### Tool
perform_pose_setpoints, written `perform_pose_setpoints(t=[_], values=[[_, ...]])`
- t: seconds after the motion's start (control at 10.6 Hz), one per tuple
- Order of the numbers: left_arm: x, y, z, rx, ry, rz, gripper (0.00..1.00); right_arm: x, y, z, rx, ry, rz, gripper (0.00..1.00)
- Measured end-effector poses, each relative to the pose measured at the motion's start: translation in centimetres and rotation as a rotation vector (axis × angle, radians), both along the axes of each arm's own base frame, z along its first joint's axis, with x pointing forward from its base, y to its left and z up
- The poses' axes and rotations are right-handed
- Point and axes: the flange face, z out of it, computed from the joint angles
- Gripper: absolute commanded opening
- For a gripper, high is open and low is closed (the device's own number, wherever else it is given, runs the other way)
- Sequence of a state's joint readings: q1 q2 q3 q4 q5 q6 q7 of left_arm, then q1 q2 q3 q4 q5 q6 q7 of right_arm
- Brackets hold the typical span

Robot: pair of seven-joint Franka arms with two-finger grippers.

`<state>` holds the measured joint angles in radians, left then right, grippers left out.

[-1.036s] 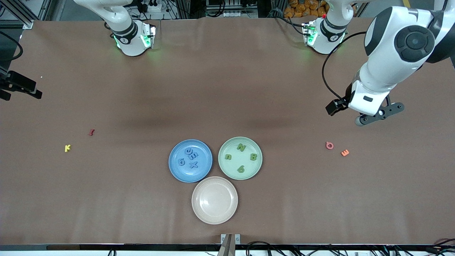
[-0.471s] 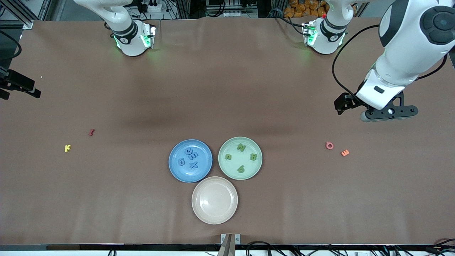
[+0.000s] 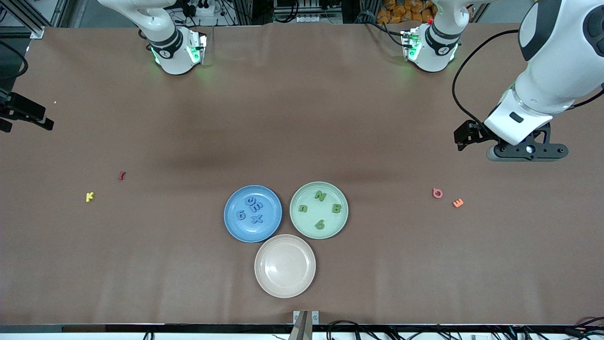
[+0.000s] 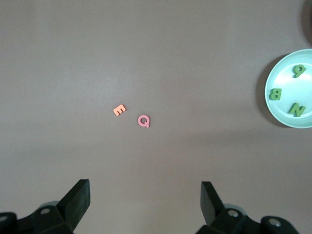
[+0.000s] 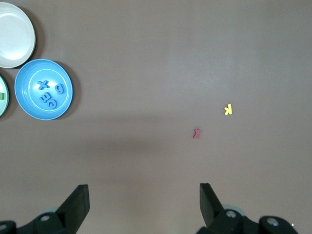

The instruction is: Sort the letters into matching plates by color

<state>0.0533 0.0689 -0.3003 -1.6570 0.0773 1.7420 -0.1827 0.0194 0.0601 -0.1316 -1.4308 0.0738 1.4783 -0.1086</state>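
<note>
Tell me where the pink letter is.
In the front view, the pink letter lies on the bare table toward the left arm's end, beside the orange letter and apart from the green plate.

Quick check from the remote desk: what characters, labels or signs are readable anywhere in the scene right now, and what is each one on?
"N", "B", "6", plus a "u" or "n": green letters in the green plate.
"X", "6", "E", plus an overlapped round one, unclear: blue letters in the blue plate.
"Q": pink letter on the table.
"E": orange letter.
"K": yellow letter.
Dark red letter: unreadable.
Printed labels or signs: none readable.
</note>
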Motion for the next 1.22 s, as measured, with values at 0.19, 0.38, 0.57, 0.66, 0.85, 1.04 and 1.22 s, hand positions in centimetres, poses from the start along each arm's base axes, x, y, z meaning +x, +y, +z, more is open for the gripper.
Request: perform_pose_setpoints(t=[0.19, 0.38, 0.57, 0.66, 0.85, 1.04, 1.22], values=[[-0.1, 0.7, 0.5, 0.000, 0.022, -0.021, 1.00, 0.0, 0.0, 0.0, 0.000, 0.000, 0.000, 1.00], [-0.2, 1.2, 2.0, -0.025, 0.031, -0.011, 1.00, 0.0, -0.1, 0.0, 0.000, 0.000, -0.001, 1.00], [-0.1, 1.5, 3.6, -0.029, 0.017, -0.006, 1.00, 0.0, -0.1, 0.0, 0.000, 0.000, -0.001, 1.00], [-0.2, 1.5, 4.0, -0.030, 0.012, -0.006, 1.00, 0.0, -0.1, 0.0, 0.000, 0.000, -0.002, 1.00], [-0.2, 1.4, 4.2, -0.031, 0.009, -0.007, 1.00, 0.0, -0.1, 0.0, 0.000, 0.000, -0.002, 1.00], [-0.2, 1.4, 4.3, -0.031, 0.006, -0.007, 1.00, 0.0, -0.1, 0.0, 0.000, 0.000, -0.002, 1.00], [-0.2, 1.5, 4.4, -0.031, 0.006, -0.007, 1.00, 0.0, -0.2, 0.0, 0.000, 0.000, -0.003, 1.00]])
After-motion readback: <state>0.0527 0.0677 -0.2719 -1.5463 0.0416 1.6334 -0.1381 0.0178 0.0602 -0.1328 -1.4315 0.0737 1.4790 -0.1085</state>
